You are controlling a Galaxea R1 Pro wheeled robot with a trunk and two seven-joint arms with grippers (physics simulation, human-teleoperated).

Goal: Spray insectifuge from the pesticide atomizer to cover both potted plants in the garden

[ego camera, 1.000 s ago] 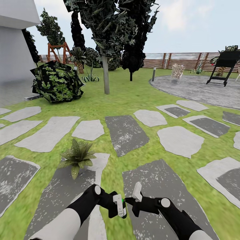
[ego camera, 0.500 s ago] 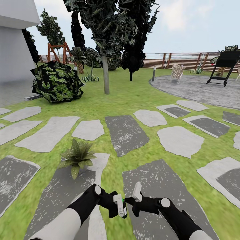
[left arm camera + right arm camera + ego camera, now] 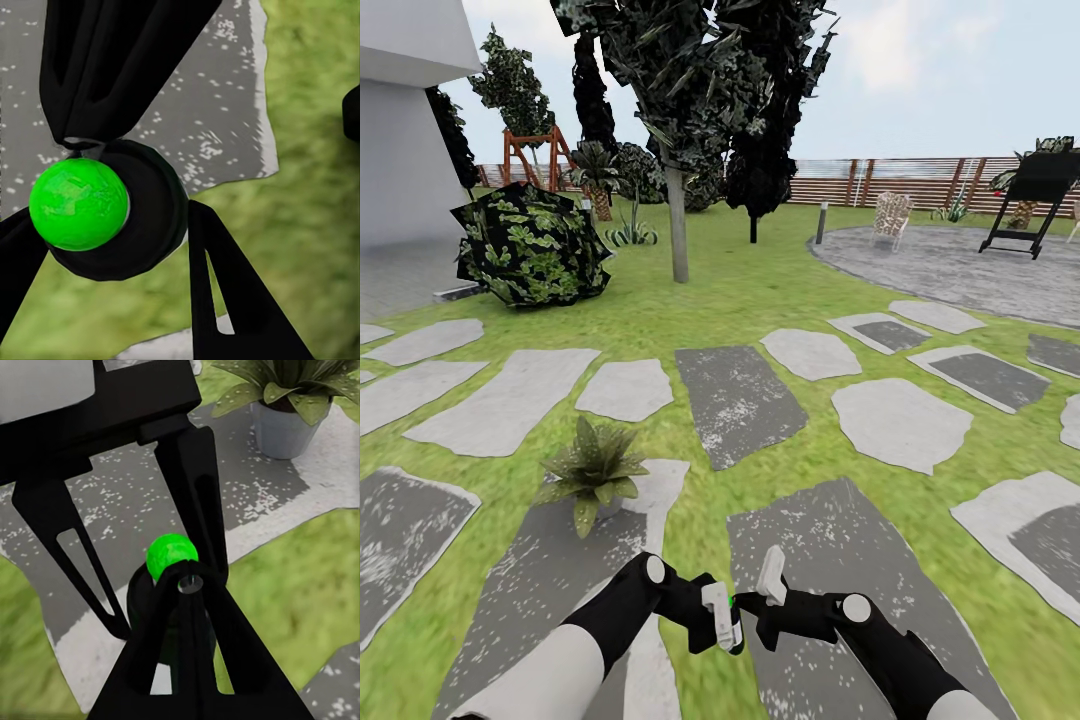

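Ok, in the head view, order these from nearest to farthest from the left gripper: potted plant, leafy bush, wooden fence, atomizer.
1. Pesticide atomizer, held in the left gripper.
2. Potted plant, ahead and left, on a slab.
3. Leafy bush, farther left, by the building.
4. Wooden fence, along the garden's far edge.

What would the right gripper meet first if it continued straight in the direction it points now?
Most likely the pesticide atomizer, directly ahead between the left gripper's fingers; the right gripper already looks almost against it, though depth is unclear.

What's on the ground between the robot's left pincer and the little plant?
Only a strip of grass and bare grey slab, seen in the head view, lie between the left pincer holding the atomizer and the plant.
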